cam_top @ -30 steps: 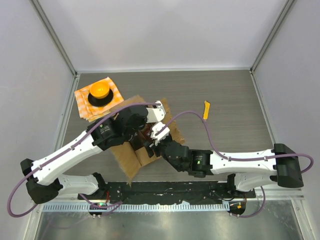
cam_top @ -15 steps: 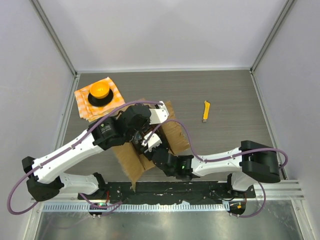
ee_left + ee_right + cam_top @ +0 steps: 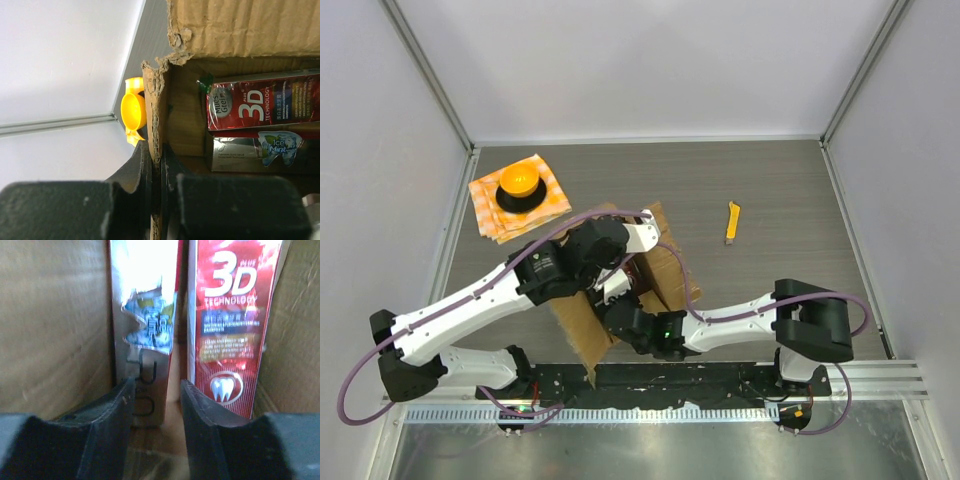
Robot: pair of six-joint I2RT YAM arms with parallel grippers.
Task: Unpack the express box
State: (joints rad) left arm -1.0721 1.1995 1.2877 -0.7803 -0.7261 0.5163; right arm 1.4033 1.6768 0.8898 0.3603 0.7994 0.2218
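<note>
The express box (image 3: 670, 268), brown corrugated cardboard, lies open at the table's near middle with its flaps spread. My left gripper (image 3: 157, 165) is shut on the box's torn side wall (image 3: 154, 110), which is pinched between the jaws. Inside lie a red toothpaste carton (image 3: 260, 105) and a silver Ice Mint carton (image 3: 255, 150). My right gripper (image 3: 156, 390) is open inside the box, its fingers just in front of the end of the silver carton (image 3: 145, 340), with the red carton (image 3: 230, 325) to the right. In the top view both grippers are hidden by the arms over the box.
An orange checkered cloth (image 3: 495, 215) with a round orange object (image 3: 520, 183) on a black base lies at the back left; it also shows in the left wrist view (image 3: 132, 110). A yellow utility knife (image 3: 731, 222) lies right of the box.
My right arm has swung left and drawn in toward the near edge, its gripper sinking into the box. My left arm has shifted slightly, still gripping the box wall.
</note>
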